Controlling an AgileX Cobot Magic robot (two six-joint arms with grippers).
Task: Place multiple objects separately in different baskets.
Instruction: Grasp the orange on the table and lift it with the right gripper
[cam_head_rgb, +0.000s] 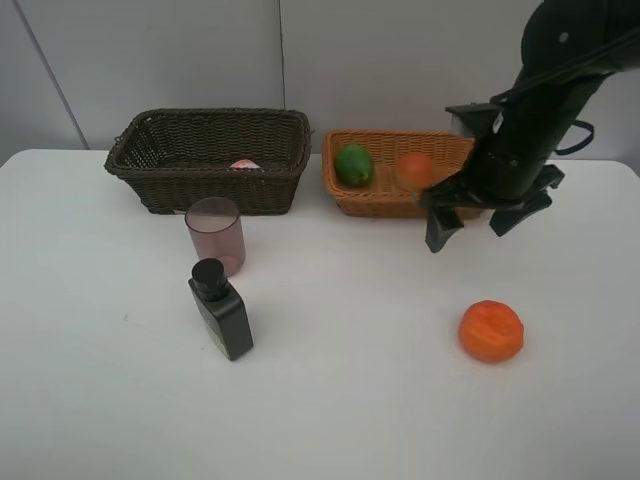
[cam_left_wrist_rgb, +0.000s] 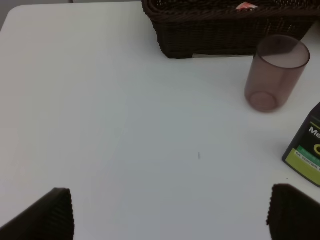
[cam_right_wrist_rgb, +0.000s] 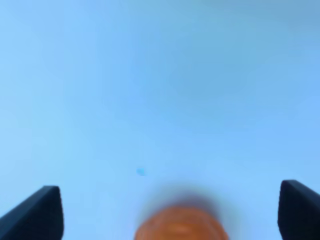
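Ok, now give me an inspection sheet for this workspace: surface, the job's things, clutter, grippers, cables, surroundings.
surface: white table, no spills seen
job's things: dark brown basket holds a pink item, mostly hidden; tan basket holds green fruit and peach fruit; mauve cup and black bottle stand in front of the dark basket; orange on the table
clutter: nothing seen
grippers: left gripper open, empty; right gripper open, empty, between tan basket and orange
cables: dark loop beside the right arm, likely a cable
surroundings: grey wall panels behind
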